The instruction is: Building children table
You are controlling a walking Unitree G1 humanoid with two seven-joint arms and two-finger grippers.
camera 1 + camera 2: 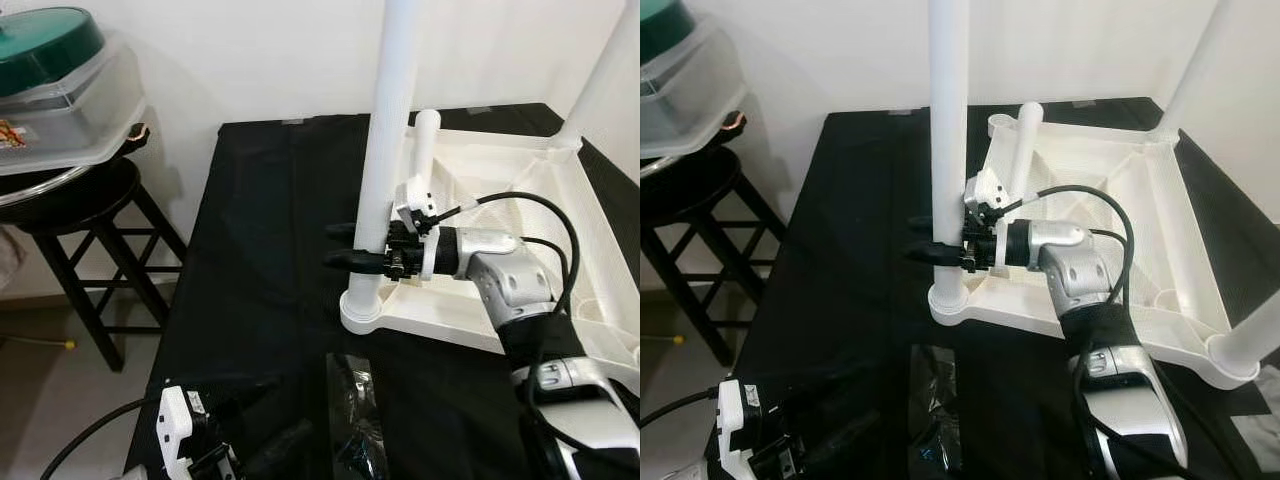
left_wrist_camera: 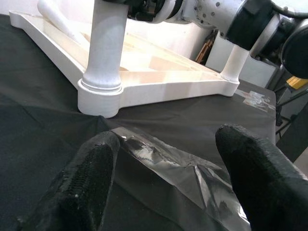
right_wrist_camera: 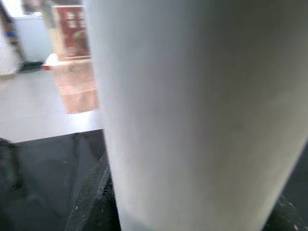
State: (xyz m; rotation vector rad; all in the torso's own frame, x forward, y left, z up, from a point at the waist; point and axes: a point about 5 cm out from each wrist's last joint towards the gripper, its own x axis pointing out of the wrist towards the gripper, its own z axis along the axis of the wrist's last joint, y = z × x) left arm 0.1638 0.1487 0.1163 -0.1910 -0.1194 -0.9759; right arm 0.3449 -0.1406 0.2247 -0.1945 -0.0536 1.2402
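Note:
The white children's table top [image 1: 520, 160] lies upside down on a black-covered surface [image 1: 260, 250]. One white leg [image 1: 385, 150] stands upright in its near left corner socket. My right gripper [image 1: 338, 244] is shut on this leg low down, with one finger on each side; the leg [image 3: 192, 110] looms close in the right wrist view. A loose leg [image 1: 425, 150] leans inside the table top just behind it. My left gripper [image 2: 168, 159] is open, low at the front edge, beside a crinkled clear plastic bag [image 2: 183, 163].
Further upright legs stand at the far right corner [image 1: 600, 80] and the near right corner [image 1: 1260, 340]. Left of the work surface, a black stool [image 1: 80, 210] carries a clear plastic container [image 1: 70, 120] with a green lid. Bare floor lies beneath it.

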